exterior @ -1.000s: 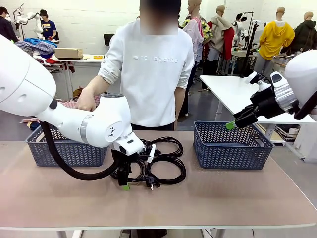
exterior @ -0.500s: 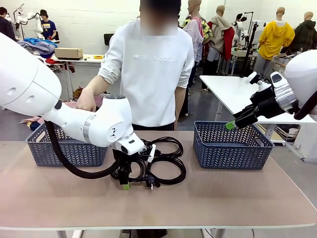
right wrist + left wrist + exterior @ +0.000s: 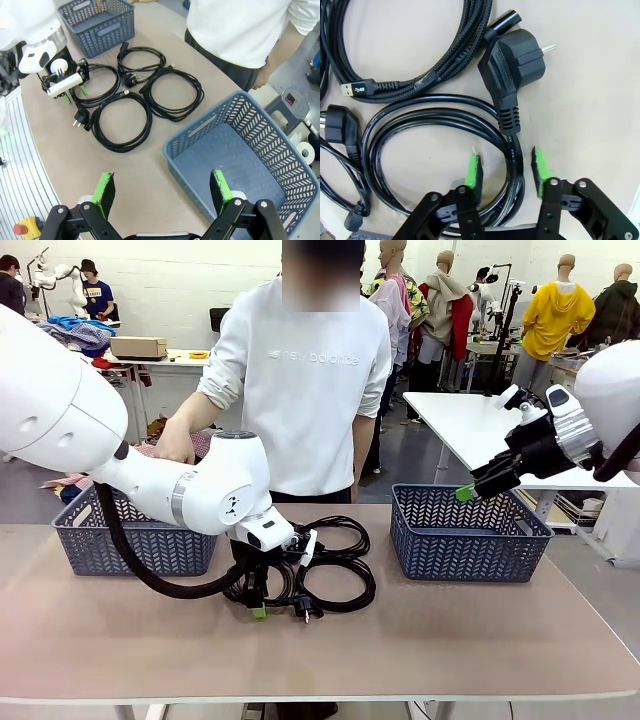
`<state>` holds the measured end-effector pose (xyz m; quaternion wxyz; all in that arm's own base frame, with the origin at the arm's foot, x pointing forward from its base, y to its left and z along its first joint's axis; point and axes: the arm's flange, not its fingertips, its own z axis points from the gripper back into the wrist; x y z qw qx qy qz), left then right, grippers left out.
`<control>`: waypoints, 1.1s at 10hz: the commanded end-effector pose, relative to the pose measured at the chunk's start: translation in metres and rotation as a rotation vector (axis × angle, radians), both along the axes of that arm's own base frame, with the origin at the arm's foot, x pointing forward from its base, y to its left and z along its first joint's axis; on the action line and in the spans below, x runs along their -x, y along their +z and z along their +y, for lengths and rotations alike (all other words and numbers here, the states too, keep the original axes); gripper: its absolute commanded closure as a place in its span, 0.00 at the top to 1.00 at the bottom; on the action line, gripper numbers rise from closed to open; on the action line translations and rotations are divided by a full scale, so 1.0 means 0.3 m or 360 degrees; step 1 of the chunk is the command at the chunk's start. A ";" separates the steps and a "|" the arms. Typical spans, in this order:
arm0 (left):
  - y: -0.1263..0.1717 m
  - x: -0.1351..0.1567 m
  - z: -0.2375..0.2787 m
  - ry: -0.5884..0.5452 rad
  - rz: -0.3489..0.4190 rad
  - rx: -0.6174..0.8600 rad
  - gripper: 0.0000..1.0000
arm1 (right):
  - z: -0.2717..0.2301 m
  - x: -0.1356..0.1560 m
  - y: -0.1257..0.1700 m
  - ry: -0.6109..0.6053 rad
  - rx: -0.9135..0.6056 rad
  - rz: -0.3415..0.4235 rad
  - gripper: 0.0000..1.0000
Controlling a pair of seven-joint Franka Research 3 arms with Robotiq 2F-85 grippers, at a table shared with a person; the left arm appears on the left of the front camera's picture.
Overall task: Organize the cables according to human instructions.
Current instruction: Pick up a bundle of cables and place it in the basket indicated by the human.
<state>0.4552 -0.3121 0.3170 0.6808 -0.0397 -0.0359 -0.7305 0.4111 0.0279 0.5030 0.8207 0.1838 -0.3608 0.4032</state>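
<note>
Several coiled black cables (image 3: 325,565) lie mid-table in front of the human (image 3: 310,380), who stands at the far side. My left gripper (image 3: 258,610) is down on the nearest coil. In the left wrist view its green pads (image 3: 474,170) straddle that coil's strands (image 3: 512,165), with a small gap on each side. The coil's chunky plug (image 3: 515,55) lies just beyond. My right gripper (image 3: 465,492) hangs open and empty above the right basket (image 3: 465,540). In the right wrist view the right gripper (image 3: 162,192) looks down on the coils (image 3: 122,120) and on the left gripper (image 3: 64,85).
A second blue-grey basket (image 3: 130,540) stands at the table's left, with the person's hand (image 3: 175,445) behind it. A braided cable with a USB end (image 3: 445,65) lies beside the grasped coil. Bare tabletop (image 3: 450,640) runs along the near edge.
The left gripper's jaws have drawn in from wide open to a narrow span round the coil's strands. The right arm and the cables have not moved.
</note>
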 end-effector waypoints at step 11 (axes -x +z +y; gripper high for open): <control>0.305 0.039 0.026 0.0028 -0.0226 -0.0034 0.00 | -0.002 -0.009 -0.007 0.0031 -0.0023 -0.0033 1.00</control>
